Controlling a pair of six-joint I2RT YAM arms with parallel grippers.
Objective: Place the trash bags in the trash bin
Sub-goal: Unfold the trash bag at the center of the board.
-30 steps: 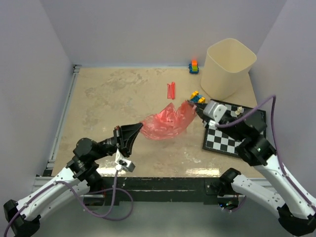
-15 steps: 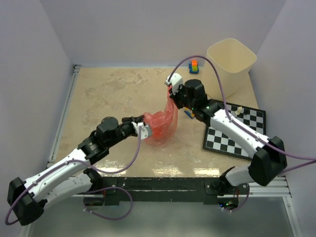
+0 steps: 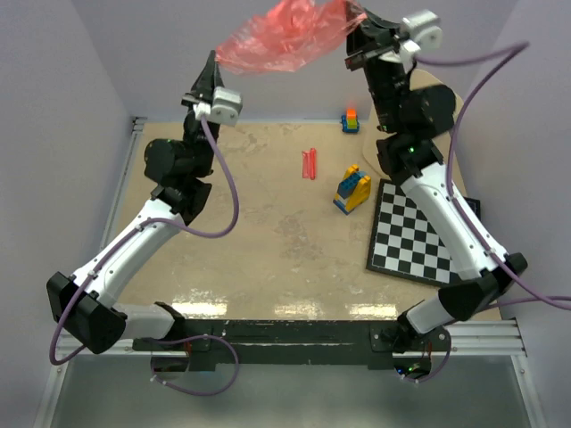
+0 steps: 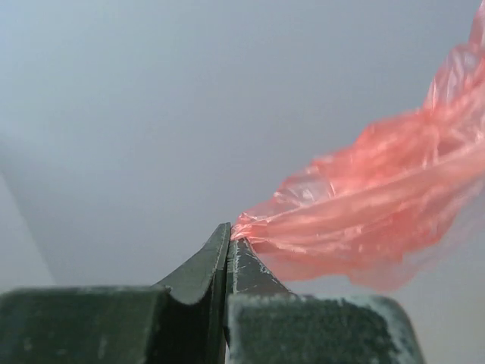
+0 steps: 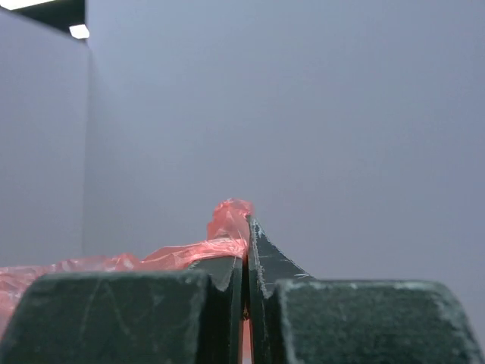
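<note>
A crinkly red trash bag (image 3: 281,36) hangs stretched high above the table between both grippers. My left gripper (image 3: 212,62) is shut on its left corner; the bag (image 4: 379,205) runs off to the right in the left wrist view. My right gripper (image 3: 357,20) is shut on its right corner, where red plastic (image 5: 227,227) shows at the fingertips. A second trash bag, a narrow folded red strip (image 3: 310,163), lies on the table. The cream trash bin (image 3: 442,98) stands at the back right, mostly hidden behind my right arm.
A yellow-and-blue toy block (image 3: 351,188) lies mid-table right of the strip. A small coloured block stack (image 3: 351,119) stands near the back wall. A black-and-white checkerboard (image 3: 419,232) lies at the right. Grey walls enclose the table.
Both arms have risen from well above the table to higher still, lifting the red bag and pulling it out between them. The yellow-and-blue block now shows uncovered on the table.
</note>
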